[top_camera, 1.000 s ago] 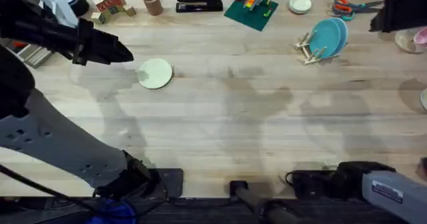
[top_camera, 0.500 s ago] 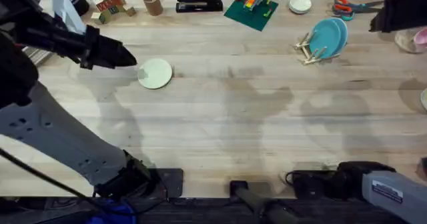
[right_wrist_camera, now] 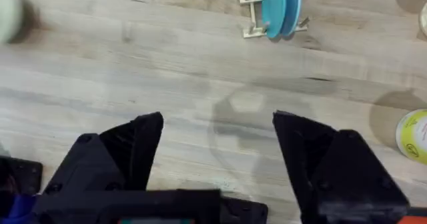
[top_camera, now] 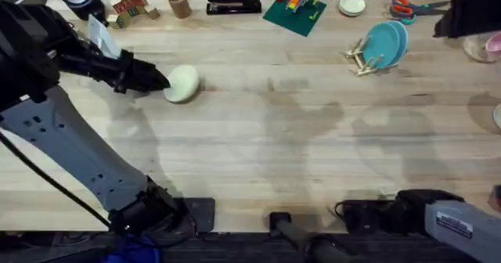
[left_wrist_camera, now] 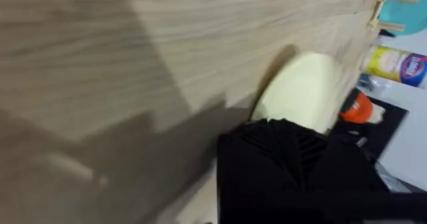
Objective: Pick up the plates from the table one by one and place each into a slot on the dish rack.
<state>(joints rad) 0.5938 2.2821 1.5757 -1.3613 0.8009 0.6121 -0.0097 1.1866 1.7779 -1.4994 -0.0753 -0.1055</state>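
The pale cream plate [top_camera: 185, 83] lies on the table [top_camera: 266, 145] at the left rear. My left gripper [top_camera: 156, 81] reaches in from the left and its tip meets the plate's left edge. The left wrist view has the cream plate [left_wrist_camera: 307, 87] right behind the black gripper body, with a dark shadow along its near rim. The dish rack [top_camera: 362, 61] stands at the right rear with two teal plates [top_camera: 385, 42] upright in its slots. High at the far right my right gripper [right_wrist_camera: 217, 127] hangs open and holds nothing, with the rack [right_wrist_camera: 255, 16] and teal plates [right_wrist_camera: 280, 7] in its wrist view.
Along the back edge stand a stapler [top_camera: 233, 2], a green brick base [top_camera: 293, 14], a small white dish [top_camera: 351, 5], scissors [top_camera: 411, 7], toy blocks [top_camera: 129, 9] and a cup [top_camera: 180, 3]. A pink bowl [top_camera: 493, 44] sits far right.
My left gripper has moved right and down toward the table, from a short way off the cream plate to touching its left edge. The right arm has stayed still.
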